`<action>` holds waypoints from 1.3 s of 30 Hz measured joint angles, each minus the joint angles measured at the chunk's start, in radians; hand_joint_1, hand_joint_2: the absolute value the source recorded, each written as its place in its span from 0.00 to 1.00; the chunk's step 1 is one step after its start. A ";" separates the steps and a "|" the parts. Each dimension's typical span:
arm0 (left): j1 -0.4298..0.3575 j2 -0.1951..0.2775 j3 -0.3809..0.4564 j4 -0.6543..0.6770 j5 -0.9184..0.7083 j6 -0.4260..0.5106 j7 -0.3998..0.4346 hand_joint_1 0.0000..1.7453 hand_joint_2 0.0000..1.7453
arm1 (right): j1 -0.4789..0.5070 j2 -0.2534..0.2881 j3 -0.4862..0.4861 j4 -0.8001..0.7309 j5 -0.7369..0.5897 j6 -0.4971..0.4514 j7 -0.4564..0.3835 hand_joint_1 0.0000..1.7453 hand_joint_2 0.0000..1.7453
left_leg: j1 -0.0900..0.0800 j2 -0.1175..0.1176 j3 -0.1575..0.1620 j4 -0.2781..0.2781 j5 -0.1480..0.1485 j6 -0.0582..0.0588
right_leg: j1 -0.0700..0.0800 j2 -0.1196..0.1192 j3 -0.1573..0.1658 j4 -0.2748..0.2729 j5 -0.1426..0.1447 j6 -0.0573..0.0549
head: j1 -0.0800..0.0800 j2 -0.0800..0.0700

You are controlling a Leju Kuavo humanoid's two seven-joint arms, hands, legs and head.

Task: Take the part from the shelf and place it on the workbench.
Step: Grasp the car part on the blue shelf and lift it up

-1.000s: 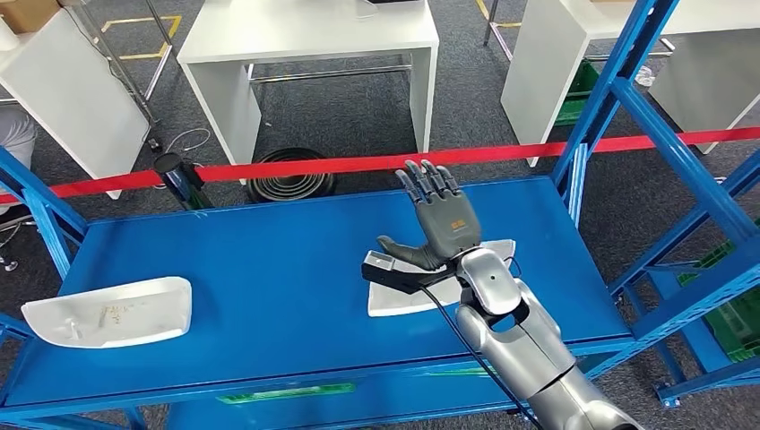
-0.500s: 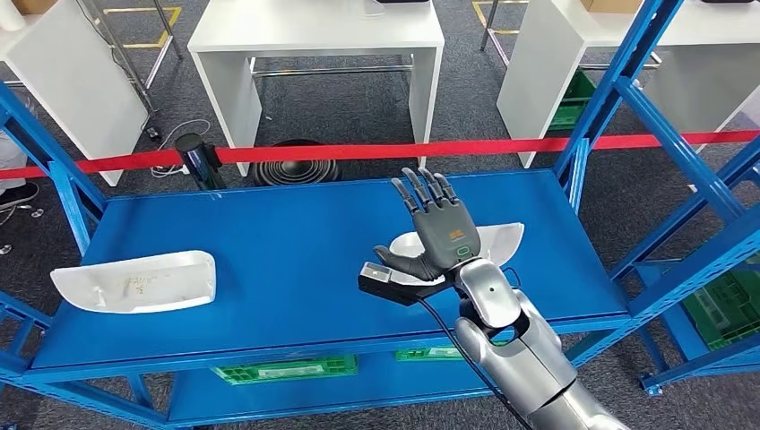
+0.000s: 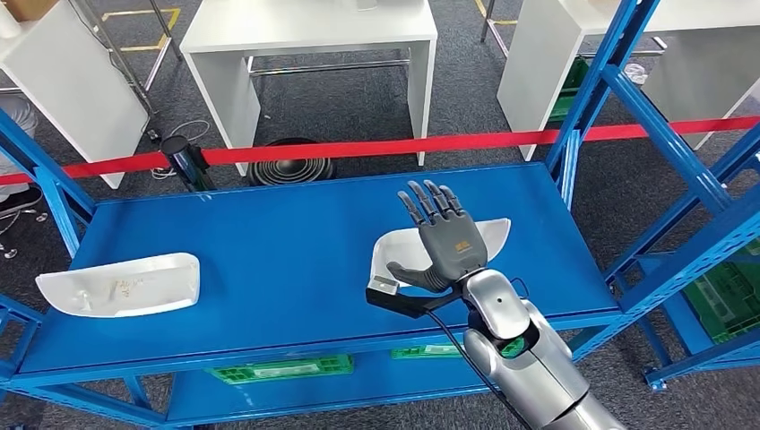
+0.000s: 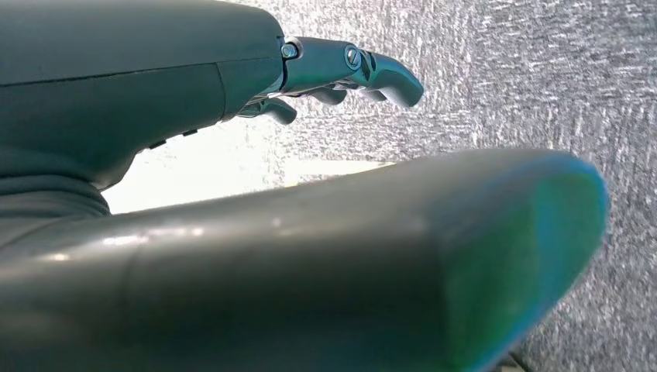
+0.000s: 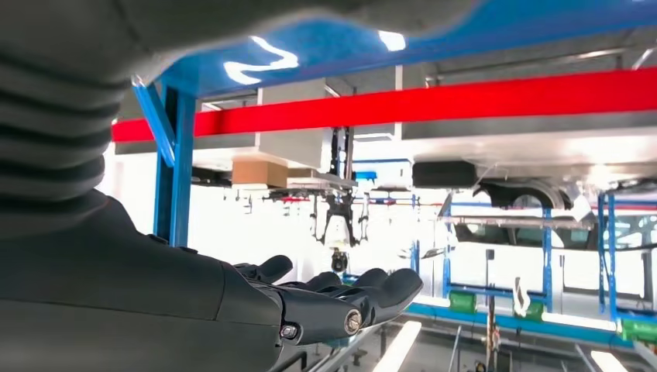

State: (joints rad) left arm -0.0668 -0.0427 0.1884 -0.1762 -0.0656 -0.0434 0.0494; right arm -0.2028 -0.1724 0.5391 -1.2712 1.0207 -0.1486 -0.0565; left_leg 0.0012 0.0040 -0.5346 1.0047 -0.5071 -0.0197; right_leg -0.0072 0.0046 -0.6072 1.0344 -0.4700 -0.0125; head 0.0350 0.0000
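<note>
The right hand hovers with fingers spread, empty, over the white molded part beneath it; the left hand holds nothing, fingers loosely apart.

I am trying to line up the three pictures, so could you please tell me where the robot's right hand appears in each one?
Head view: the right hand is right of centre, open, above the white part on the blue shelf.
Right wrist view: the right hand enters from the left edge, low.
Left wrist view: not in it.
Shared landmark: the red tape.
</note>
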 joint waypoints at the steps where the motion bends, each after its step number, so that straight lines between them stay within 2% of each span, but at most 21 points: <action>1: 0.000 0.000 0.000 0.000 0.000 0.000 0.001 0.00 0.00 | 0.001 0.000 0.000 0.000 -0.002 0.005 -0.002 0.00 1.00 | 0.000 0.000 0.000 0.000 0.001 -0.001 | 0.000 0.000 0.000 0.000 0.000 -0.001 | 0.000 0.000; 4: -0.002 0.000 0.000 0.000 0.000 0.001 0.001 0.00 0.00 | 0.004 0.000 0.001 0.000 -0.017 0.017 -0.016 0.00 1.00 | 0.000 0.000 -0.001 0.000 0.002 -0.003 | 0.000 0.000 0.000 0.000 0.001 -0.001 | 0.000 0.000; 8: -0.003 0.000 0.000 0.000 0.000 0.001 0.001 0.00 0.00 | 0.005 0.000 0.002 -0.001 -0.050 0.022 -0.041 0.00 0.00 | 0.000 0.000 -0.002 0.002 0.002 -0.004 | -0.001 0.000 0.000 0.000 0.003 -0.001 | 0.000 0.000; 13: -0.004 0.000 0.000 0.000 -0.001 0.001 0.002 0.00 0.00 | 0.006 0.000 0.004 -0.014 -0.067 0.019 -0.053 0.00 0.00 | 0.000 0.000 -0.003 0.004 0.003 -0.004 | -0.001 0.000 0.000 0.000 0.005 0.000 | 0.000 0.000; 17: -0.005 0.000 0.000 0.000 -0.001 0.003 0.002 0.00 0.00 | 0.004 0.000 0.010 -0.023 -0.078 0.034 -0.063 0.00 1.00 | 0.000 0.000 -0.004 0.006 0.003 -0.003 | -0.002 0.000 0.000 0.000 0.006 0.001 | 0.000 0.000; 29: -0.005 0.000 0.000 0.000 -0.005 0.011 0.010 0.00 0.00 | -0.024 0.000 0.040 0.042 -0.129 0.108 -0.051 0.00 1.00 | -0.001 0.000 -0.005 0.007 0.003 -0.003 | -0.002 0.000 0.000 0.000 0.007 0.003 | 0.000 0.000; 39: -0.006 0.000 0.000 0.000 -0.007 0.008 0.011 0.00 0.00 | -0.028 0.000 0.052 0.094 -0.132 0.119 -0.026 0.00 1.00 | -0.001 0.000 -0.006 0.007 0.003 -0.002 | -0.002 0.000 0.000 0.000 0.007 0.003 | 0.000 0.000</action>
State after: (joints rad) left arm -0.0729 -0.0427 0.1885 -0.1762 -0.0727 -0.0349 0.0608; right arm -0.2309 -0.1727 0.5913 -1.1773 0.8891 -0.0293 -0.0821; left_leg 0.0001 0.0041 -0.5402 1.0116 -0.5039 -0.0220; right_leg -0.0092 0.0041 -0.6071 1.0340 -0.4633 -0.0095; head 0.0352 0.0000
